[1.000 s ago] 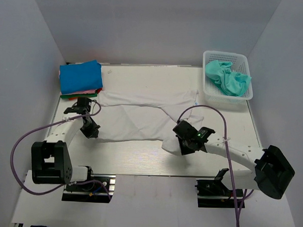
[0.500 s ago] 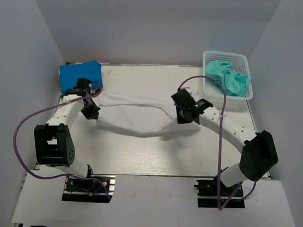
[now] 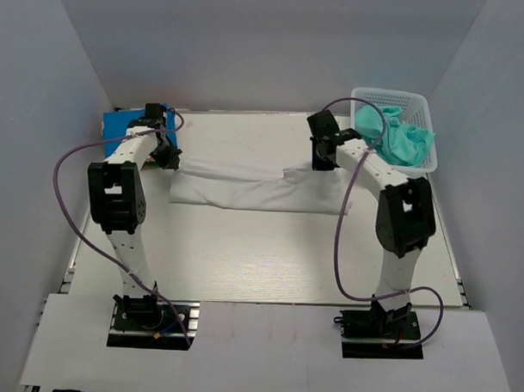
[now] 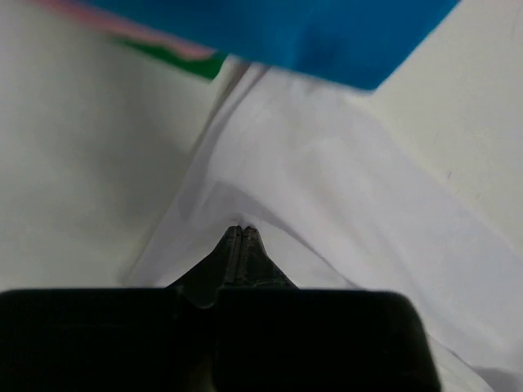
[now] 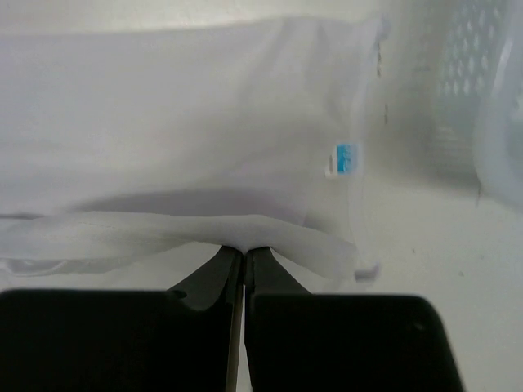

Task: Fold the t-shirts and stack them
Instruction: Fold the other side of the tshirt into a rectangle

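Note:
The white t-shirt (image 3: 245, 185) lies folded over itself across the back middle of the table. My left gripper (image 3: 168, 161) is shut on its left edge (image 4: 343, 196), next to the stack topped by a bright blue t-shirt (image 3: 118, 122) with pink (image 4: 147, 37) and green (image 4: 192, 64) edges below. My right gripper (image 3: 319, 164) is shut on the shirt's right hem (image 5: 245, 233), near its blue neck label (image 5: 346, 155). A teal t-shirt (image 3: 397, 136) lies crumpled in the basket.
The white lattice basket (image 3: 366, 161) stands at the back right, close to my right gripper; its wall shows in the right wrist view (image 5: 478, 90). Purple cables loop from both arms over the table.
Both grippers have carried the shirt's near edge away to the back of the table, folding the white t-shirt over itself. Both arms are now stretched far out.

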Robot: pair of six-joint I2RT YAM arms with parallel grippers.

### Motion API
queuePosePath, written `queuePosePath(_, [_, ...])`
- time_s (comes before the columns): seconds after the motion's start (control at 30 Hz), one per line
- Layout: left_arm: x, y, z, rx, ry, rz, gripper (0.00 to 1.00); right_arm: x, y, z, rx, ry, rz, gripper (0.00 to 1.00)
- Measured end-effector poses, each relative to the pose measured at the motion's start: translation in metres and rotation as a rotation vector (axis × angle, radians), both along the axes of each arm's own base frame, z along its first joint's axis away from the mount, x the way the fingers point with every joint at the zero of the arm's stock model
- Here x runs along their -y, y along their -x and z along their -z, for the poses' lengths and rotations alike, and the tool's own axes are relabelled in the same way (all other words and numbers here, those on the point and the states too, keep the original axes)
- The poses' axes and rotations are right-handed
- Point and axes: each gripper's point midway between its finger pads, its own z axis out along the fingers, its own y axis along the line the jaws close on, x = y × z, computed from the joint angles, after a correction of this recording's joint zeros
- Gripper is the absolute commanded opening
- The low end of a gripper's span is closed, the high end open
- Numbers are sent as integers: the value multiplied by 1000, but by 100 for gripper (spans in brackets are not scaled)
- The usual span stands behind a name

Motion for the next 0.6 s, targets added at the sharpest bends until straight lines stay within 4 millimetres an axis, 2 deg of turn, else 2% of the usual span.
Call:
queuePosePath(0.07, [1,-20,10,1,10,-12,1,-3,-25,10,-5,-5,16,19])
queuePosePath(0.1, [1,-30,15,-12,14,-21,33,-4,-38,17,-5,-6,28,48])
queuePosePath(0.17, [1,-48,20,-17,20,-35,89,-6,-59,25,-17,-6,45,65])
queuePosePath(0.2, [1,-56,21,-15,20,-40,99,-8,-72,27,-9,-11,50,73])
queuePosePath(0.23, [1,-62,20,-10,20,-45,100,-10,-81,28,-2,-17,50,75])
queuePosePath(0.3, [1,-60,16,-17,14,-51,100,-9,-85,27,-3,-22,49,90])
queuePosePath(0.37, [1,-54,8,-19,4,-51,100,-11,-80,19,-6,-39,36,90])
queuePosePath(0.53, [13,-16,-19,-3,30,-14,100,-22,-43,-5,-16,-133,-36,90])
queuePosePath(0.6, [23,-11,-38,46,51,20,100,-28,-27,-12,-23,-169,-67,90])
